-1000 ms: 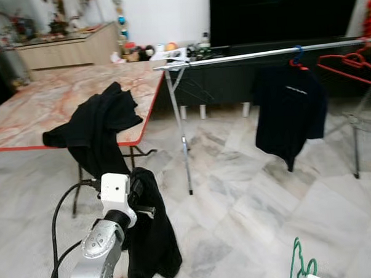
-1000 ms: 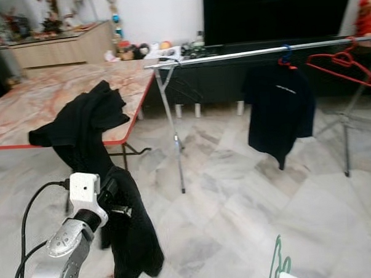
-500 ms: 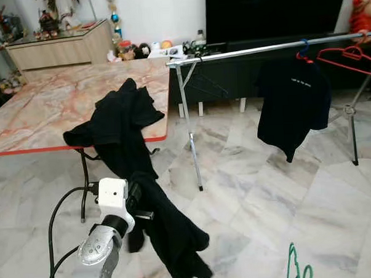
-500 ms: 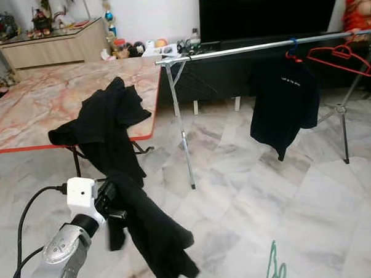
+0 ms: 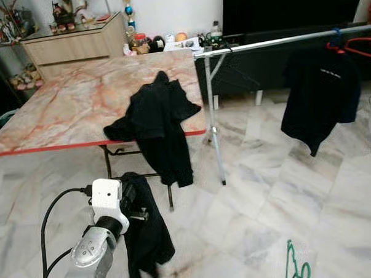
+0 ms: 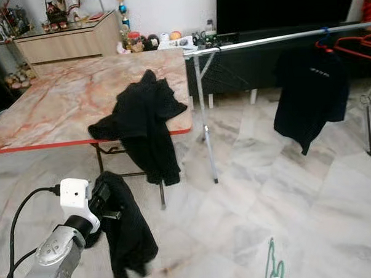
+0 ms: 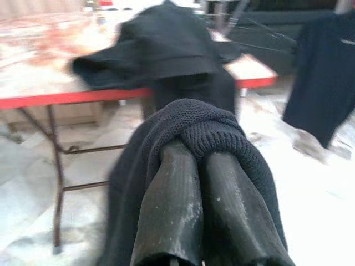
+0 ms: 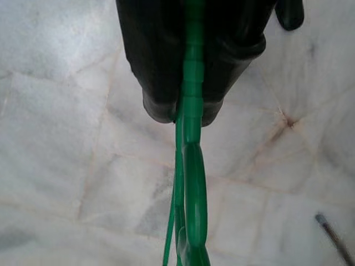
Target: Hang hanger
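Observation:
My left gripper (image 7: 198, 163) is shut on a black knit garment (image 5: 146, 230) that drapes over its fingertips and hangs down beside the arm, low at my left. My right gripper (image 8: 187, 108) is shut on a green plastic hanger (image 8: 189, 183), whose top pokes up at the lower right (image 5: 296, 267) above the marble floor. A silver clothes rail (image 5: 280, 42) runs across the right half of the room. On it hang a black shirt (image 5: 319, 93) on a blue hanger and an empty red hanger (image 5: 361, 45).
A marble-topped table (image 5: 67, 107) with a red edge stands ahead on the left, a second black garment (image 5: 157, 115) draped over its near corner. The rail's leg (image 5: 215, 138) stands just right of the table. A wooden sideboard (image 5: 70, 45) and a dark TV unit line the far wall.
The camera has swung, so table and rail sit further right. The garment in my left gripper, flung out to the right half a second ago, now hangs close beside the arm.

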`<state>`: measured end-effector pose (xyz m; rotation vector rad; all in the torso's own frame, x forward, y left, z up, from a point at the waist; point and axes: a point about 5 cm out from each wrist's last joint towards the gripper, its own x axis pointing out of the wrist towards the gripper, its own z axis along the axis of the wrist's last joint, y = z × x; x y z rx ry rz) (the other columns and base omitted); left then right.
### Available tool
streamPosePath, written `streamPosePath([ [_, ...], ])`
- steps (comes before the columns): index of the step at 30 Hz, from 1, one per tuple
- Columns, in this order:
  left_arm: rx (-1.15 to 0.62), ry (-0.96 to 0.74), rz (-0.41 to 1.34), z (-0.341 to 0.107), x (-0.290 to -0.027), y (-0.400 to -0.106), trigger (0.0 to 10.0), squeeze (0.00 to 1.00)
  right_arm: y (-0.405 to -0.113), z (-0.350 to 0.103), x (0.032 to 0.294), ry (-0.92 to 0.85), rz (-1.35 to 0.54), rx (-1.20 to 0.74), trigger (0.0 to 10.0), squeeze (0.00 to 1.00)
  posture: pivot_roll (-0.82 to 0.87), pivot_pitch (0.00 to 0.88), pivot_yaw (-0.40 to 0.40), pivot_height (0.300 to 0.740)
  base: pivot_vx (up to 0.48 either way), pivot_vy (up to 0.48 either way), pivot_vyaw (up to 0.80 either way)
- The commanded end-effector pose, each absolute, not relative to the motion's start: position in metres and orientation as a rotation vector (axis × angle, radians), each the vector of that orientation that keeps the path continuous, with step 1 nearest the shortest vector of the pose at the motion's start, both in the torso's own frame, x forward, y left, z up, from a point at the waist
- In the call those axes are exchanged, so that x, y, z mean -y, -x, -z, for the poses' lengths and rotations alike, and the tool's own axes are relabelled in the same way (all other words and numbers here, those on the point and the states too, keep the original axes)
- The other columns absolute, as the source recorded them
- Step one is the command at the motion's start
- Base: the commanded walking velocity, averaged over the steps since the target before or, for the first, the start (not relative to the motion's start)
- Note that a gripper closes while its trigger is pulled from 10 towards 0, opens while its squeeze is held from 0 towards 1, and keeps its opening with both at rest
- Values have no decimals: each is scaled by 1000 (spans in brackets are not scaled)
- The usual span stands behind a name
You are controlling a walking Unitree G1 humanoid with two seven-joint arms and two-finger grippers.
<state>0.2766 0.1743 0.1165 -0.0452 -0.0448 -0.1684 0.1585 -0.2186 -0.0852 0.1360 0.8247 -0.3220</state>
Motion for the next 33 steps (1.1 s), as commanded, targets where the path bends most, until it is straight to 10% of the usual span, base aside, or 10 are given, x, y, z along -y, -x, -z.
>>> streamPosePath([
  [1, 67, 30, 115, -122, -189, -274, 10000, 0, -162, 86, 209, -146, 293, -823, 10000, 0, 31, 32, 60, 721, 0, 442, 0],
  [17, 73, 25, 92, -123, -193, -274, 10000, 0, -168, 84, 207, -144, 277, -812, 10000, 0, 22, 44, 57, 721, 0, 441, 0],
  [33, 100, 65, 144, -129, -185, -274, 10000, 0, -165, 85, 205, -155, 279, -825, 10000, 0, 30, 37, 59, 721, 0, 0, 0],
])
